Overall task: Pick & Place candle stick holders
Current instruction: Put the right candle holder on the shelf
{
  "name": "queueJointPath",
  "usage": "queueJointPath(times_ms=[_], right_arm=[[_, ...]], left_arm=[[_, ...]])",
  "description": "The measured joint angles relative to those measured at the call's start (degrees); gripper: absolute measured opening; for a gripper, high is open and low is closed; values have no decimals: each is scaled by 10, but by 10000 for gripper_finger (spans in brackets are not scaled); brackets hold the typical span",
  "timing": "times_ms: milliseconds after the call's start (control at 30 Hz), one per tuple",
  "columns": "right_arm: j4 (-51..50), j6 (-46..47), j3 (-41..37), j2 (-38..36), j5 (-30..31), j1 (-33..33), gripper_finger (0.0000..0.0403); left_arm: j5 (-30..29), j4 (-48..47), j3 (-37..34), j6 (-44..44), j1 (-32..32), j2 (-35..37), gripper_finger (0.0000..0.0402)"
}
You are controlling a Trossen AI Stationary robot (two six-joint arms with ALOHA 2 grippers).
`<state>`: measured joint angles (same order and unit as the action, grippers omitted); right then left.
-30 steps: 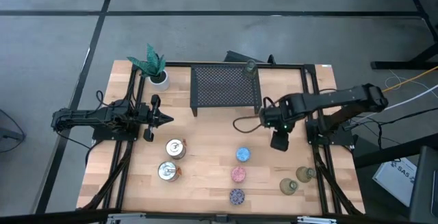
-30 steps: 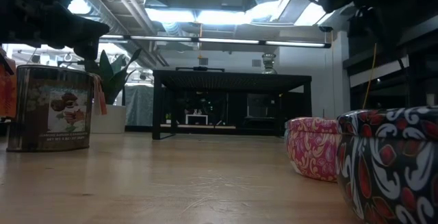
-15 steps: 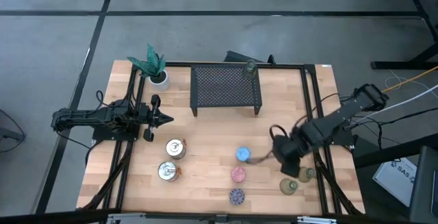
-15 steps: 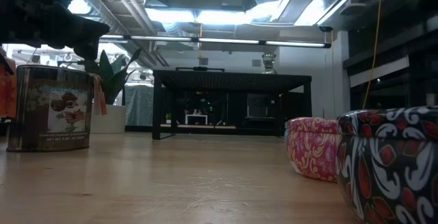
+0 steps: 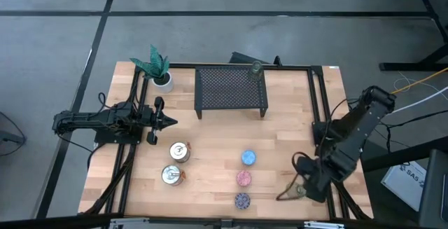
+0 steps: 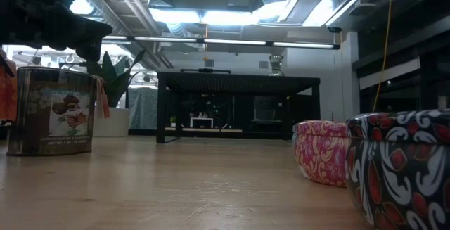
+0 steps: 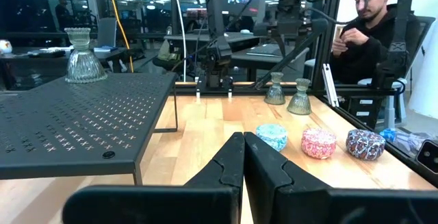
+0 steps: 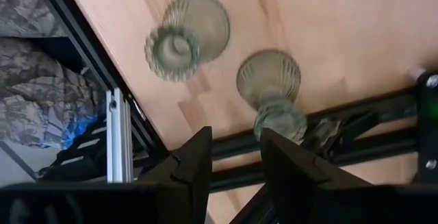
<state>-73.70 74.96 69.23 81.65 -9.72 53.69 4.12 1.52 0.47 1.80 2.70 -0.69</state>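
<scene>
Two olive-green glassy candle stick holders [image 8: 186, 35] [image 8: 270, 87] stand on the table near its near right corner. My right gripper [image 8: 236, 159] hangs above them, pointing down, open and touching nothing; in the high view it [image 5: 308, 181] covers most of them. A third green holder [image 5: 256, 68] stands on the rack's far right corner. The blue [image 5: 248, 158], pink [image 5: 243, 178] and purple [image 5: 242, 201] tins form a row at the near middle. Two silvery cans [image 5: 180, 151] [image 5: 171, 176] stand near left. My left gripper [image 5: 170, 122] waits shut at the left, pointing level.
A black mesh rack [image 5: 231, 89] stands at the far middle, with a white pot with a green plant [image 5: 161, 73] to its left. Black frame rails [image 5: 318, 117] run along both sides of the table. A person [image 7: 369, 25] sits beyond the table's right edge.
My right gripper has swung from beside the rack's near right corner toward the table's near right corner, rolling about its wrist as it went. It now hangs over the two green holders. No holder has moved.
</scene>
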Motion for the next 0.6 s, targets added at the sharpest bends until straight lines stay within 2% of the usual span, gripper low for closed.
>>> queueJointPath(times_ms=[167,400,600], right_arm=[[8,26,0,16,1,50,126],[5,10,0,44,27,101,126],[5,7,0,59,79,119,126]], left_arm=[[0,0,0,0,0,0,2],[0,0,0,0,0,0,2],[0,0,0,0,0,0,2]])
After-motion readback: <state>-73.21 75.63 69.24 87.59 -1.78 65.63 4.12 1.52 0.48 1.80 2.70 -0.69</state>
